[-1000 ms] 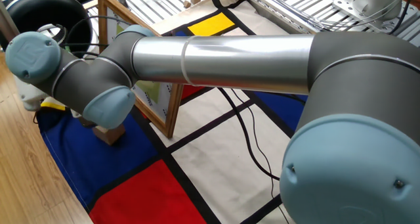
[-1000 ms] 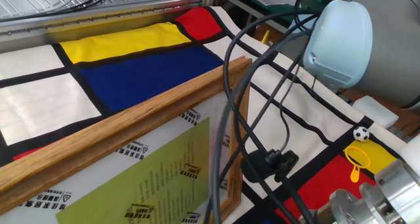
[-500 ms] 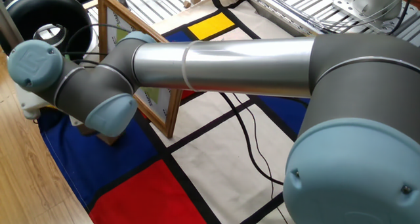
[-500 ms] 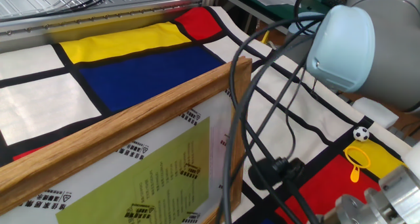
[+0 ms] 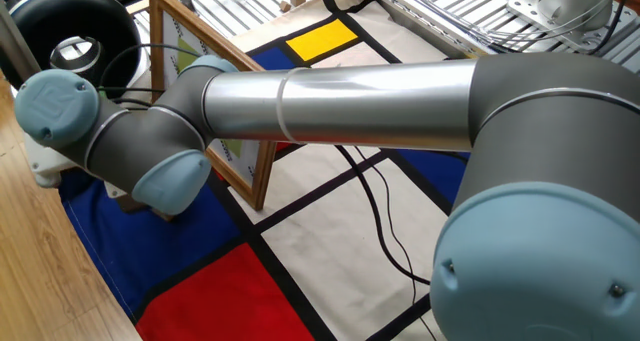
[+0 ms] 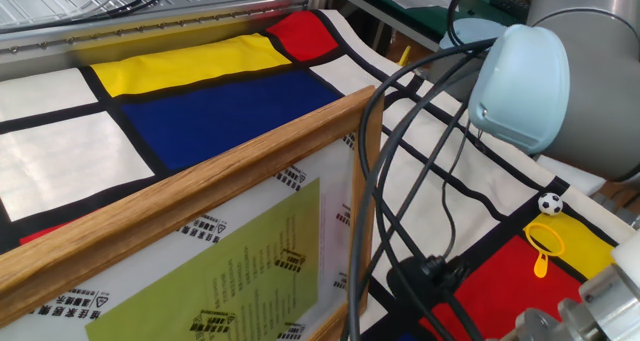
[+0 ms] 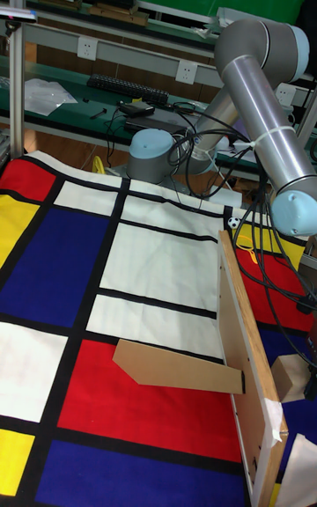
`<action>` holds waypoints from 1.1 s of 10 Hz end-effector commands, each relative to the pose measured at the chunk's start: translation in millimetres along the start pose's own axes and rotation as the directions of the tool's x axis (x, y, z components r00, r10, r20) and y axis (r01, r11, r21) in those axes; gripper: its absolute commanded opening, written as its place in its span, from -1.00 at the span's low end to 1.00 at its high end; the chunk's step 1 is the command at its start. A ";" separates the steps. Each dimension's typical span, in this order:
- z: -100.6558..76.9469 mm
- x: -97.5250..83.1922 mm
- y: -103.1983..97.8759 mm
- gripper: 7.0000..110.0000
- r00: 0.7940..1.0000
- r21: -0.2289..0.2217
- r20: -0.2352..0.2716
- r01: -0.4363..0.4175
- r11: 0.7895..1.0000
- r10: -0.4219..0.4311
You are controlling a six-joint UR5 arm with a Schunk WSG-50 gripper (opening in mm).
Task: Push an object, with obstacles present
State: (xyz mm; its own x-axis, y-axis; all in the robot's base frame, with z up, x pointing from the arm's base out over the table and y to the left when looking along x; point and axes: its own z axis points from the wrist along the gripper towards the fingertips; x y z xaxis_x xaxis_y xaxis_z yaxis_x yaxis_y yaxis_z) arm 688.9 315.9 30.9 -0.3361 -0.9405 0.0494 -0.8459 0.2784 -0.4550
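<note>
The wooden cube (image 7: 288, 378) sat near the right edge of the colour-block cloth (image 7: 150, 260), just behind the upright picture frame (image 7: 247, 366), on the side away from the reddish-brown flat piece (image 7: 176, 365). It looked light, stiff and easy to slide, best pushed low on a flat face so it would not tip. Only the tall fixed view showed the cube clearly; in one fixed view the arm's wrist hid most of that spot. Whether the gripper was spread or pressed together could not be told.
</note>
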 end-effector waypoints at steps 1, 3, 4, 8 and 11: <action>1.6 3.0 -0.2 -1.00 1.000 -0.016 -0.007 -0.005 1.000 0.004; 1.6 9.5 -0.7 -1.00 0.999 -0.015 -0.032 0.007 1.000 -0.008; 1.6 10.8 0.4 -1.00 0.999 -0.020 -0.037 0.011 1.000 -0.012; 2.1 15.8 6.8 -1.00 0.998 -0.053 -0.049 0.031 0.998 -0.034; 1.6 6.4 15.1 -1.00 0.998 -0.097 -0.004 0.058 0.994 -0.058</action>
State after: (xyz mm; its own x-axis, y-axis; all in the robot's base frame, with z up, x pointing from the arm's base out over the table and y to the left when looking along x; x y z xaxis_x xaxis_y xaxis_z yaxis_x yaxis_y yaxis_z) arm 679.3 307.3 26.2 -0.3113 -0.9449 0.1012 -0.8804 0.2468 -0.4049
